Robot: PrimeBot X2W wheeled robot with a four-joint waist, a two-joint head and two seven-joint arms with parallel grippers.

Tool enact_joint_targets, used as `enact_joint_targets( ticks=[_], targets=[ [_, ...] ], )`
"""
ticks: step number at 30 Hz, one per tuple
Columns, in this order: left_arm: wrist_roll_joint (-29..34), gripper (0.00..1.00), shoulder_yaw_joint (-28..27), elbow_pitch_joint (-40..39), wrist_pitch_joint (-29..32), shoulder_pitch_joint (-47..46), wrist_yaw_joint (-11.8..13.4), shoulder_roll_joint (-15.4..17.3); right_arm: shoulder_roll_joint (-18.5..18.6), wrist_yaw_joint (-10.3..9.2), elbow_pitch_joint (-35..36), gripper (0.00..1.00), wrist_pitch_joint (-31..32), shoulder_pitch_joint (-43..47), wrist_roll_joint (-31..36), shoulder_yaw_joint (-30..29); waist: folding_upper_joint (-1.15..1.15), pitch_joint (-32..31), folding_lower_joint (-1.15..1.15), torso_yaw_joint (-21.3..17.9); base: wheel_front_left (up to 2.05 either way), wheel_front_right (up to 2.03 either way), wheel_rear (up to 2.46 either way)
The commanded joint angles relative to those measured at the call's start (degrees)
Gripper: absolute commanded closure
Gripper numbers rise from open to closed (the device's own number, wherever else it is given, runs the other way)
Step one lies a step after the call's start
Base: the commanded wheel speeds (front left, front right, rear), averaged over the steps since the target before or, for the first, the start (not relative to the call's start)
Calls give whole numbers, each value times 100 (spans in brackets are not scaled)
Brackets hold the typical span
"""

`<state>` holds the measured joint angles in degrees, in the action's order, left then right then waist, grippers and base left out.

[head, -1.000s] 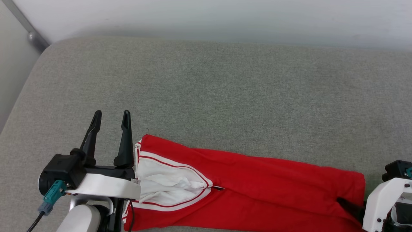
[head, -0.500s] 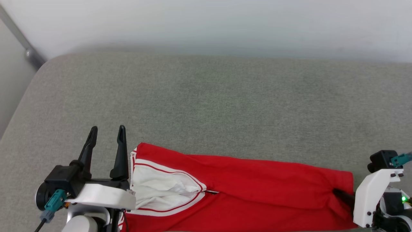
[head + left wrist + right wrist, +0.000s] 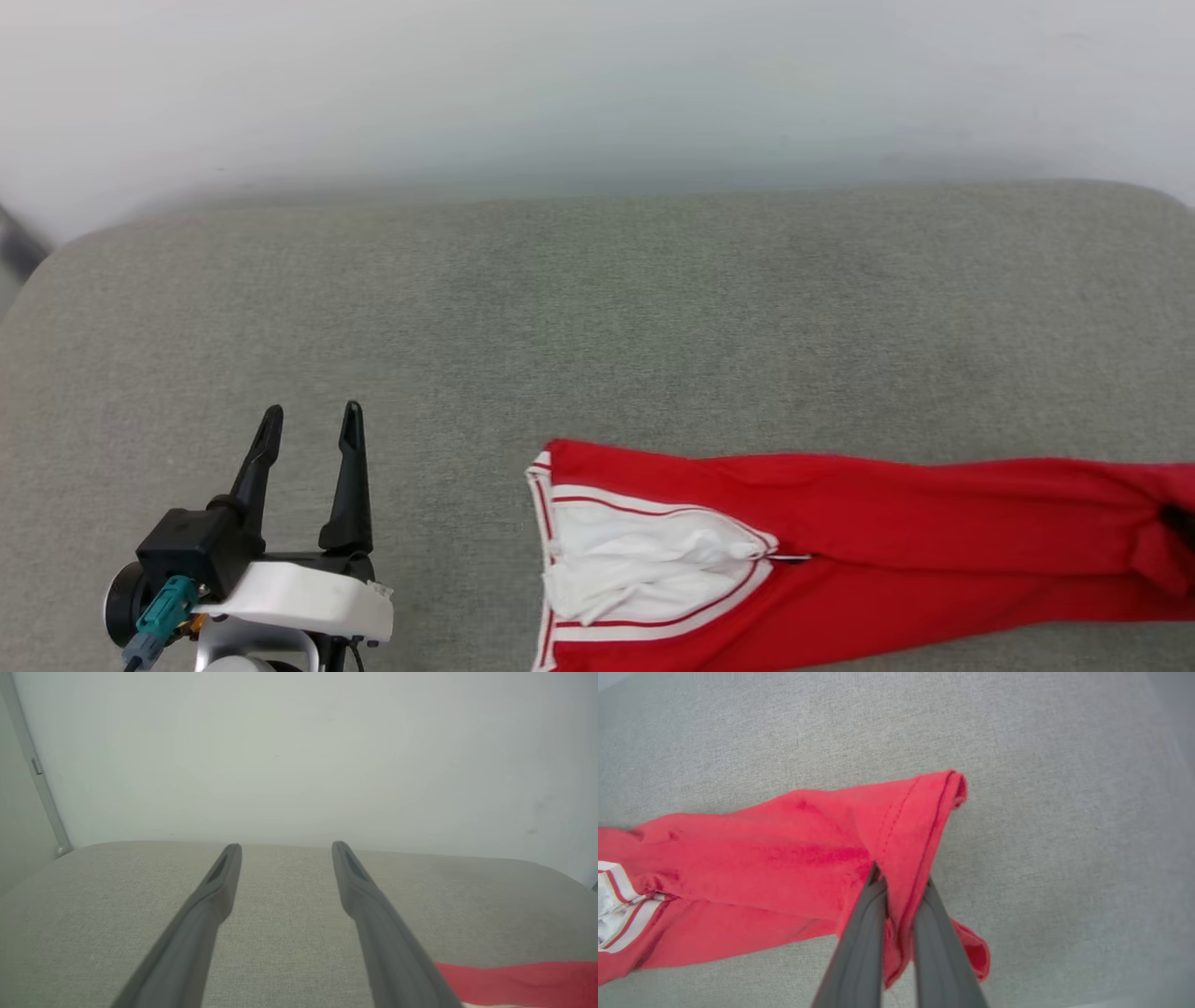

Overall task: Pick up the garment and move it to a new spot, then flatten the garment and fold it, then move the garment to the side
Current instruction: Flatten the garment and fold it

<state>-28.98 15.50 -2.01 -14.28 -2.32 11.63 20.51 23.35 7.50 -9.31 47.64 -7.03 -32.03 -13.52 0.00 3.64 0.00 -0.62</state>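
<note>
Shirt: red, stretched out in one long band on the near right part of the cushion. It runs roughly along the cushion's near edge, and its far end passes out of the head view at the cushion's right side.
Sleeve: white with red-and-white striped trim, crumpled a little. It lies on the cushion at the end of the shirt nearest the cushion's middle.
Hem: stitched red edge at the other end of the shirt, gathered into folds above the cushion's right part.
Right claw: clenched on the hem. Its two dark fingers are drawn close together with a fold of red cloth pinched between them, and more cloth droops past them towards the cushion.
Left claw: released, its fingers spread apart with bare cushion showing between them. It is over the cushion's near left part, pointing at the cushion's far edge and well apart from the sleeve.
Cushion: grey woven fabric with rounded corners.
Wall: pale and plain, rising behind the cushion's far edge.
</note>
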Motion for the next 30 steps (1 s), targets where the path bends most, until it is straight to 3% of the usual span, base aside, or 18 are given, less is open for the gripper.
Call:
enact_joint_targets(
  ticks=[1,6,12,18,24,29,30],
  targets=[
    [11,0,-4,-15,-2,51,25,26,-97,-2,114,100,127,-29,95,-268,0,25,0,-71,0,0,0],
    [25,0,32,7,20,12,16,39,-528,-2,289,100,547,-149,-105,-608,0,60,0,-149,0,0,0],
    [24,0,105,40,34,-73,-47,56,-1627,-2,427,100,1495,-336,-1124,-820,0,86,0,-184,0,0,0],
    [21,0,203,79,123,-183,-100,53,-2043,-2,204,100,1831,-446,-2215,-625,0,117,0,-80,0,0,0],
    [56,0,344,133,196,-322,-191,69,-2049,-2,-325,100,1293,-482,-3370,404,0,146,0,148,0,0,0],
    [35,0,415,206,243,-410,-232,35,-2052,-2,-605,100,769,-584,-3837,1415,0,165,0,334,0,0,0],
    [22,0,459,258,257,-450,-259,8,-2050,-2,-750,100,432,-737,-3975,1954,0,191,0,407,0,0,0]
  ],
)
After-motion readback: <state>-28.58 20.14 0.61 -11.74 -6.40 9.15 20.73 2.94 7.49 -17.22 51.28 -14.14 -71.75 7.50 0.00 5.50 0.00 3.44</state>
